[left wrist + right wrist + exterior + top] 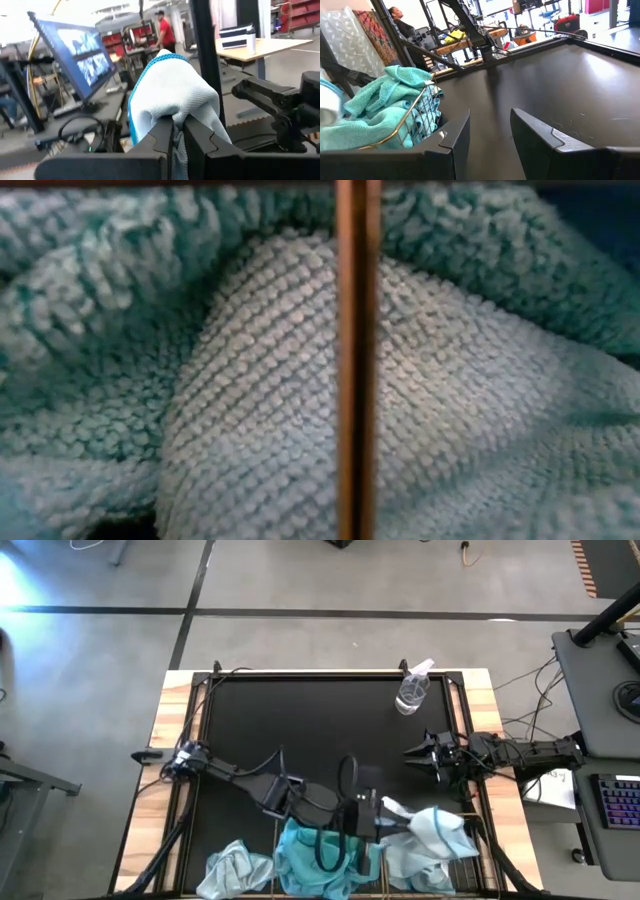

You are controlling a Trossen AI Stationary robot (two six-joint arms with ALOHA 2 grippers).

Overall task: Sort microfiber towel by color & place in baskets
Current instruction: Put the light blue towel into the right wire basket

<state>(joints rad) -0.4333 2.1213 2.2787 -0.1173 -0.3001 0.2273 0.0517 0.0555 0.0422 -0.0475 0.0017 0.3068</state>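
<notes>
A: Black tabletop (320, 730), spray bottle (412, 692) far off. Left gripper (179, 131) clenched on pale grey-blue towel (172, 92), lifted over the right-hand basket (478, 840).

B: Turquoise towels (380, 112) fill the other basket (422, 112). Right gripper (490, 131) released, parked beside it, probably just keeping clear.

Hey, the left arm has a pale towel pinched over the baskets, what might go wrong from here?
1. The left gripper holds the pale grey-blue towel by one bunched fold, so it may land draped over the basket rim rather than inside.
2. The turquoise towels are already heaped high, so this one might spill out or mix colors.
3. A pale towel on the table lies beside the baskets, unsorted.
</notes>
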